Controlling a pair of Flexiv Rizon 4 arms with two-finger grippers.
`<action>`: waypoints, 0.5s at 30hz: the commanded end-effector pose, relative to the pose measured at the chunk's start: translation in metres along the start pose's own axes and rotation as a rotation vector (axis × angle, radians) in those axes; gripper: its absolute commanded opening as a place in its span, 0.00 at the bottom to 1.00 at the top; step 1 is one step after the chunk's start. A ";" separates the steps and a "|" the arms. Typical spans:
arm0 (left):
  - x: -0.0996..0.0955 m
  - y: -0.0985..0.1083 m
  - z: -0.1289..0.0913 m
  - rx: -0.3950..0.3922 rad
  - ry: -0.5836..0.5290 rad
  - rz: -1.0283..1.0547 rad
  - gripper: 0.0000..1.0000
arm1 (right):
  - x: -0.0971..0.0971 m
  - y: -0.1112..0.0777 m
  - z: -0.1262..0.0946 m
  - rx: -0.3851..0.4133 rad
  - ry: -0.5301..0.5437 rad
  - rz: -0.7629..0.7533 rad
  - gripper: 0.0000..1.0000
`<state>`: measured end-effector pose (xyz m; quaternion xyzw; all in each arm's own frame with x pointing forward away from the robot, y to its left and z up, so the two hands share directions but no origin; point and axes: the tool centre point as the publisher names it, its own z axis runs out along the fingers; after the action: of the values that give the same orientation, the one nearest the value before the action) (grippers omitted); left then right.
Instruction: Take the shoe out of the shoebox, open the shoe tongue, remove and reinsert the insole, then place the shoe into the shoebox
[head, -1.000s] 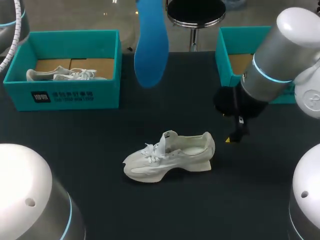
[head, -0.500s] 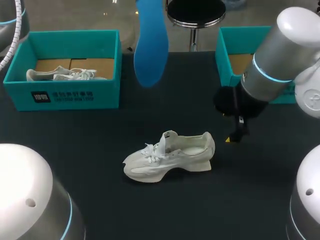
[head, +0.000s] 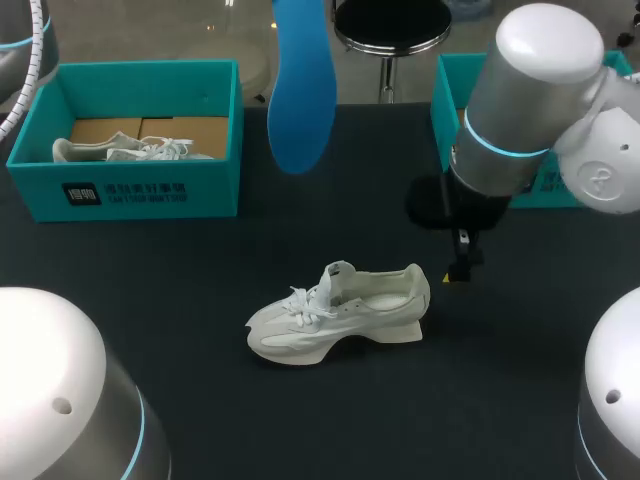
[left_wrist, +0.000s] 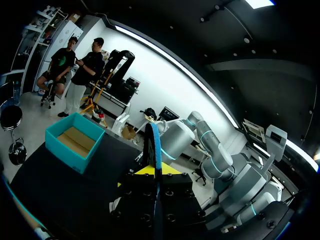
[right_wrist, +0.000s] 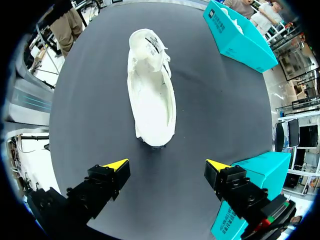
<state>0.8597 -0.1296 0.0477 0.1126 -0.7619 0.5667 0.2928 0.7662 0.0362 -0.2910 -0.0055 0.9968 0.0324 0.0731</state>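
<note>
The right gripper (right_wrist: 166, 165), its yellow-tipped fingers (right_wrist: 116, 164) spread wide, hangs just behind the heel of a cream, chunky-soled, laced shoe (right_wrist: 150, 95) standing upright on the dark matte table (head: 150, 280), while the left gripper (left_wrist: 152, 171) pinches a flat, smooth blue insole (head: 302, 90) aloft beyond it.

The bench (head: 150, 290) carries a matt, dark covering, on which the shoe (head: 340, 312) shows an off-white cloth upper with smoother panels, cloth laces and a smooth moulded sole. The insole (head: 302, 90) is a matt blue, foam-like sheet; the shoebox (head: 150, 195) has matt teal card walls over a bare brown cardboard floor. The right arm (head: 540, 60) wears a glossy white shell above a satin grey sleeve, and its fingers (right_wrist: 102, 185) are matt black with smooth yellow tips.
</note>
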 end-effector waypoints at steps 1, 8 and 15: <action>-0.001 -0.001 0.000 -0.003 0.002 0.000 0.00 | -0.016 0.038 0.014 0.125 0.017 -0.006 1.00; -0.001 -0.001 0.000 -0.003 0.002 0.000 0.00 | -0.018 0.057 0.024 0.139 0.026 -0.027 1.00; -0.001 -0.001 0.000 -0.003 0.002 0.000 0.00 | -0.017 0.067 0.034 0.124 0.023 -0.011 1.00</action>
<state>0.8598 -0.1296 0.0478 0.1125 -0.7620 0.5665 0.2928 0.7845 0.0966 -0.3105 -0.0098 0.9979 -0.0099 0.0627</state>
